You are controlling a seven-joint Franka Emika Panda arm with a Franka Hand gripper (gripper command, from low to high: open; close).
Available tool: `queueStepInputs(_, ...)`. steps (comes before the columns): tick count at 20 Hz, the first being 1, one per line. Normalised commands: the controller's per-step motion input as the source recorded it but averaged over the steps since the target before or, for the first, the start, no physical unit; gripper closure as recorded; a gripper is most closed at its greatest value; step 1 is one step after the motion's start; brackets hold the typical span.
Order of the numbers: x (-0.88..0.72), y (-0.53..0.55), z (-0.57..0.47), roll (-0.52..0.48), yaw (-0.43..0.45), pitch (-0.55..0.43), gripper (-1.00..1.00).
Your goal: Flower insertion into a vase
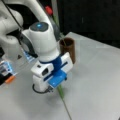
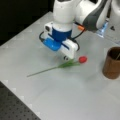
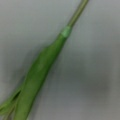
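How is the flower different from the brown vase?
The flower lies flat on the table; the vase stands upright. The flower is thin, with a green stem and red bloom; the vase is a wide, plain brown cylinder. The gripper hangs right over the flower's stem, while the vase stands apart. Both rest on the same table.

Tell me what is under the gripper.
The flower lies flat on the table, its green stem below the gripper; the fingertips are hidden by the gripper body.
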Motion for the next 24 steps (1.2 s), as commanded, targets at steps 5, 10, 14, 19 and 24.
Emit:
queueStepInputs(5, 0.28, -0.12, -0.13, -0.019, 0.103, 0.046, -1.00)
queueStepInputs(10, 0.26, -0.06, -0.06, -0.066, 0.032, 0.027, -1.00)
queueStepInputs(14, 0.24, -0.04, -0.12, -0.090, 0.037, 0.031, -1.00)
queueStepInputs(19, 0.18, 0.03, -0.18, -0.122, 0.033, 0.085, -1.00)
queueStepInputs(24, 0.10, 0.10, -0.17, -0.129, 0.022, 0.137, -1.00)
